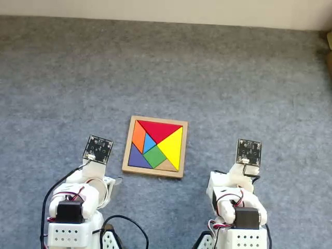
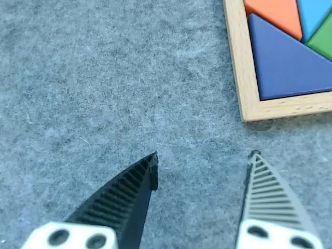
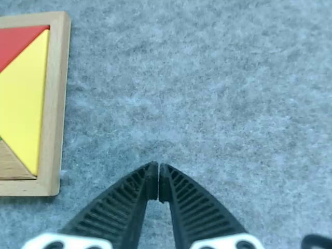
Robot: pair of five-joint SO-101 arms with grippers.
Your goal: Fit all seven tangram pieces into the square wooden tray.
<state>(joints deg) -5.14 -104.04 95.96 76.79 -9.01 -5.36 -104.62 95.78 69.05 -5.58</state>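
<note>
Beside the filled tray point(image 1: 127, 146), the left pincer point(image 2: 204, 155) gapes wide, empty; the right pincer point(image 3: 158, 167) sits clenched, empty.

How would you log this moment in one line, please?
wooden tray: six coloured pieces in, tan triangle unclear | left pincer: open | right pincer: shut

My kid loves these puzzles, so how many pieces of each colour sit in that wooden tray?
Red piece: 1
Yellow piece: 1
Orange piece: 1
Light blue piece: 1
Green piece: 1
Dark blue piece: 1
Tan triangle: 1, unless it is an empty gap
Total: 7, or 6 without the tan one
</note>
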